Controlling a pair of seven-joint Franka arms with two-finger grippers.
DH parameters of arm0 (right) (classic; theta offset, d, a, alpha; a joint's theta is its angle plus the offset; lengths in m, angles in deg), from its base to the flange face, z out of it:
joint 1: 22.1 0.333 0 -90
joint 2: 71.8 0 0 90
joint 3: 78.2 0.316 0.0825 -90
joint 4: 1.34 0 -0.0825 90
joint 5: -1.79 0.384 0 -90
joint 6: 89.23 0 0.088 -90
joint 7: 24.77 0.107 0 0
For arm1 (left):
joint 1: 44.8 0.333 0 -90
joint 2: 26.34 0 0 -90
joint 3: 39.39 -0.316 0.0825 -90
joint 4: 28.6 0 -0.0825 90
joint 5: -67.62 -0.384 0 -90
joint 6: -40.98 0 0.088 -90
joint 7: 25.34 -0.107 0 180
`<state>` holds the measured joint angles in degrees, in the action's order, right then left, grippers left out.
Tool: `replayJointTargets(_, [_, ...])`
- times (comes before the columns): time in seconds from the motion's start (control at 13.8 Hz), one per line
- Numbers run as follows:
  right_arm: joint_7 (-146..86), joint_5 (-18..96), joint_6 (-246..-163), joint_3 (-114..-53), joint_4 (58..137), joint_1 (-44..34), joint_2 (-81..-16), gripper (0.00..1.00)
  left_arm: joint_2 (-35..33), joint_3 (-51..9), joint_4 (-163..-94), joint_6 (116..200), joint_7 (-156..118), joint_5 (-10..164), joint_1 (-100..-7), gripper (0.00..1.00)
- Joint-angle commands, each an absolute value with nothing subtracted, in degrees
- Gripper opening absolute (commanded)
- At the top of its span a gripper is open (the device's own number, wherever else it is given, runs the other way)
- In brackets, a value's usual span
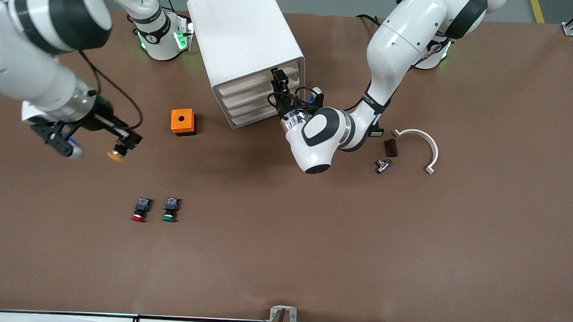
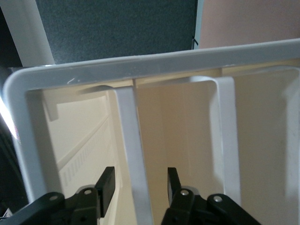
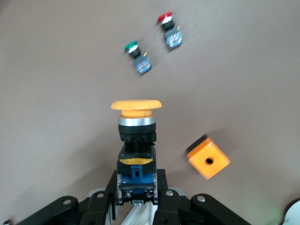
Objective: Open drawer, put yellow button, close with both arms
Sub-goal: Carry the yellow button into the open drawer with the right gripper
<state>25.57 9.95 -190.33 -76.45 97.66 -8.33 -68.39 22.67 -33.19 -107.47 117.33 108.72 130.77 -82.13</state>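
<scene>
The white cabinet (image 1: pixel 243 38) stands between the arms' bases, its four cream drawer fronts facing the left arm's end. The top drawer (image 1: pixel 256 83) looks closed. My left gripper (image 1: pixel 280 81) is at that drawer's front. In the left wrist view it (image 2: pixel 139 180) is open, and the white handle bar (image 2: pixel 131 136) stands between the fingers with a gap on each side. My right gripper (image 1: pixel 125 143) is shut on the yellow button (image 1: pixel 115 156) and holds it above the table near the right arm's end. In the right wrist view the gripper (image 3: pixel 137 187) grips the button's (image 3: pixel 136 124) blue rear block.
An orange box (image 1: pixel 183 121) with a round hole sits beside the cabinet. The red-capped (image 1: pixel 139 209) and green-capped (image 1: pixel 170 209) pushbuttons lie nearer to the front camera. A white curved clamp (image 1: pixel 427 145), a brown block (image 1: pixel 391 147) and a metal fitting (image 1: pixel 382 165) lie toward the left arm's end.
</scene>
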Motion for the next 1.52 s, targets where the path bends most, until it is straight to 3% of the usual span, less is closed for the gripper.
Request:
replayJointTargets(0.0, [35.05, 10.58, -190.65, -76.97, 99.12, -2.43, -70.13, 0.0, 22.7, -33.42, -107.27, 116.83, 109.75, 129.14, -83.55, 0.38])
replayJointTargets(0.22, [42.09, 10.58, -190.74, -77.05, 97.8, 1.8, -70.13, 0.0, 22.71, -33.42, -107.18, 116.83, 109.66, 127.65, -84.08, 0.12])
replayJointTargets(0.36, [43.86, 10.58, -190.91, -76.97, 97.88, 2.6, -70.04, 0.0, 22.62, -33.42, -107.18, 116.92, 109.31, 127.73, -84.08, 0.02])
replayJointTargets(1.44, [59.14, 9.26, -195.13, -77.05, 98.41, 12.79, -69.69, 0.0, 24.81, -33.59, -107.0, 117.19, 107.99, 128.53, -72.84, 0.05])
